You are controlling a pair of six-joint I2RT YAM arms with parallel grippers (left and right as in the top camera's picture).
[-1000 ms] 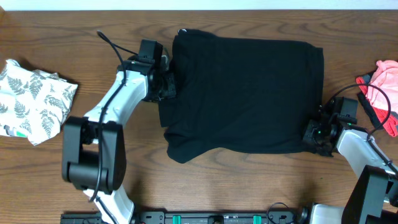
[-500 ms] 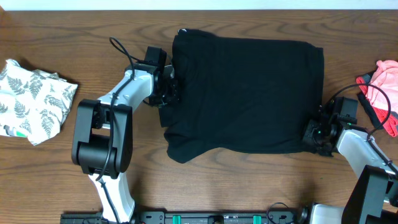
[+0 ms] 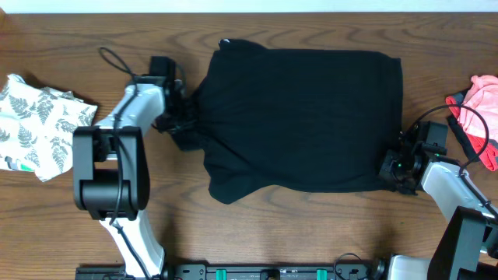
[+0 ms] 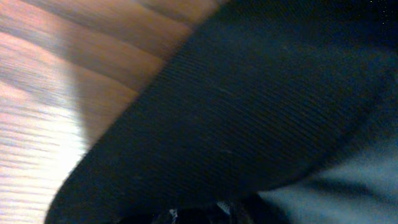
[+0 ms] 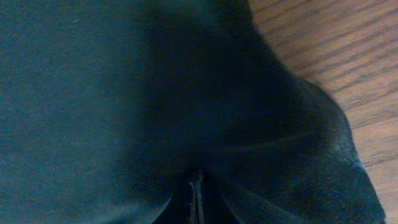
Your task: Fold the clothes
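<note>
Right end effector (image 3: 389, 166) is clamped on the near right corner of the black garment (image 3: 303, 117); in the wrist view the fine knit puckers into its closed jaws. Left end effector (image 3: 187, 128) grips the left edge, ribbed fabric drawn to a point. The garment lies mid-counter (image 3: 296, 233), roughly rectangular, with its near hem uneven. Bare wood in front. Leaf-print cloth (image 3: 43, 124) lies crumpled far left, pink cloth (image 3: 478, 109) at the right edge.
</note>
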